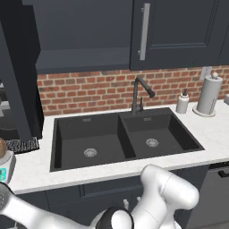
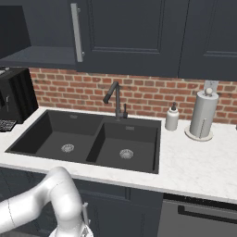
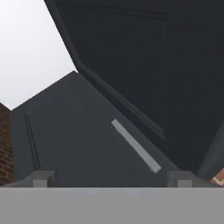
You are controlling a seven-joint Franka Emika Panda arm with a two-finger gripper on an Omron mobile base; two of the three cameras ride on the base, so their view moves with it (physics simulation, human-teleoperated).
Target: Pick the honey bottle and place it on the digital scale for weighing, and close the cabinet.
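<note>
Honey bottle (image 1: 2, 146) sits on the digital scale (image 1: 4, 169) at the counter's (image 1: 210, 129) left edge, left of the double sink (image 1: 120, 138). Cabinet (image 1: 85, 31) above stands open, its door (image 3: 131, 74) swung out. Gripper (image 3: 112, 178) tips wide apart, holding nothing, pointed at that door.

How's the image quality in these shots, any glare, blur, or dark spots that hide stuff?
Left base view: soft, even light, slightly blurry; the open cabinet interior is dim and the honey bottle and digital scale are cropped at the edge. Right base view: no glare, the sink reads flat black. Hand view: tilted, blown-out white upper left, dark panels with low contrast.
</note>
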